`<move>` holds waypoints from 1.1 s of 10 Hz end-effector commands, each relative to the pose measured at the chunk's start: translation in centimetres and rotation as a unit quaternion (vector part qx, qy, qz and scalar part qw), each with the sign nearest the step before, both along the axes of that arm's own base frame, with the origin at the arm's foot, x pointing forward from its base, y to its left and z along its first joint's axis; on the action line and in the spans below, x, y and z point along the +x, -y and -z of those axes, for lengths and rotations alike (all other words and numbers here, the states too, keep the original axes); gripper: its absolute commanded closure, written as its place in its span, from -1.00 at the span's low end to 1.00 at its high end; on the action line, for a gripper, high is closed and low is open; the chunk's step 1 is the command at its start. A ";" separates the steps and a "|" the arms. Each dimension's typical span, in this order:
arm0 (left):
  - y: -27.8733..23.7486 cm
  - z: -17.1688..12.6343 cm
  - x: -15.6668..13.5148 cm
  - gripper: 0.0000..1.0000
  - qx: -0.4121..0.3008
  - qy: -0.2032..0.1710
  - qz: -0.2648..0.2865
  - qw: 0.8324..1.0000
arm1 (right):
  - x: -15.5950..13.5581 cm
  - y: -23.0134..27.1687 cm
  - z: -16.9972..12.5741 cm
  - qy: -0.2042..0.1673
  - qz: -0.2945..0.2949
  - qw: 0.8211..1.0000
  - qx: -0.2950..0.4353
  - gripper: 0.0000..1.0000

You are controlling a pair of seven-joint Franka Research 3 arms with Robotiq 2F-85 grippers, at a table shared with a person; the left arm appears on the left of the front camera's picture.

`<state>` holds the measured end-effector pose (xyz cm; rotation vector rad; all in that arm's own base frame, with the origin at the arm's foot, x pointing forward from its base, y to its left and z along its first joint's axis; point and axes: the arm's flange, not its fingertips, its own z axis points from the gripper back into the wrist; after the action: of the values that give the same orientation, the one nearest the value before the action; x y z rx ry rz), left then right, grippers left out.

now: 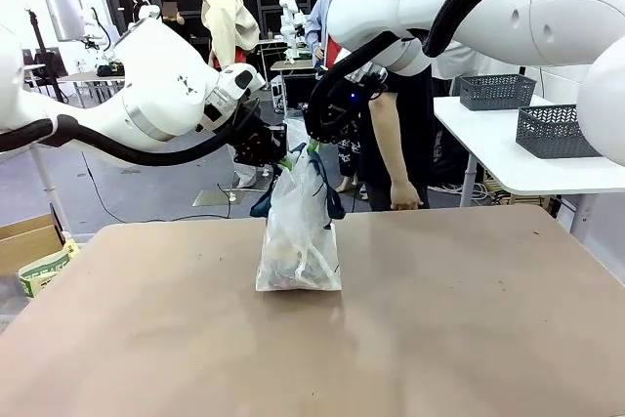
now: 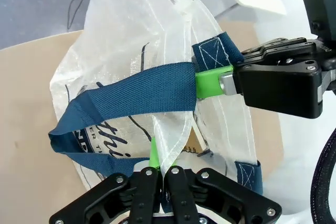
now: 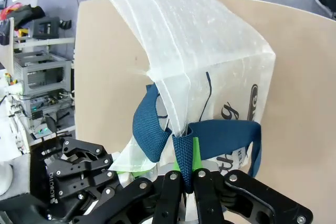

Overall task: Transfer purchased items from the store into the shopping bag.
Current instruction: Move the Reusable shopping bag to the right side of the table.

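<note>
The shopping bag (image 1: 298, 241) stands upright near the middle of the desk (image 1: 469, 319), its long axis vertical and its mouth pointing up, directly beneath both arms. The left end effector (image 1: 281, 157) reaches the mouth from the left and is clamped narrow on the translucent rim (image 2: 168, 145), the film pinched between its green pads. The right end effector (image 1: 314, 144) meets the mouth from the opposite side and is closed on a navy strap (image 3: 181, 153) (its green pad shows against the blue weave in the left wrist view). The two sit just beside each other, so the mouth is drawn nearly flat between them rather than spread. What I take for the purchased items (image 1: 293, 278) shows dimly as tan and dark shapes at the bag's bottom, seen through the plastic. Neither arm is the nearer one, since both touch the bag. I judge that the coming move turns on the short line across the mouth. Pulling apart along it would open the bag, and rising together would lift it by rim and strap.
</note>
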<state>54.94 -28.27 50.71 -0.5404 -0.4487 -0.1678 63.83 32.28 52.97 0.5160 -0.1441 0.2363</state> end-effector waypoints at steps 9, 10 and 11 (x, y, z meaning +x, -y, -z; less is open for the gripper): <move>0.2 -1.3 -0.3 1.00 -0.050 0.013 -0.006 0.999 | 1.0 -1.5 0.0 -0.038 0.068 0.997 0.007 1.00; 0.1 -1.4 -0.2 1.00 -0.059 0.008 -0.012 0.998 | 1.1 -1.8 -0.1 -0.040 0.079 0.996 0.012 1.00; 0.2 -1.4 -0.2 1.00 -0.065 0.007 -0.008 0.998 | 1.0 -1.9 -0.1 -0.040 0.086 0.995 0.014 1.00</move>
<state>54.77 -28.70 51.55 -0.6079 -0.4561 -0.1153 64.39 33.34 52.66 0.5303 -0.1080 0.0815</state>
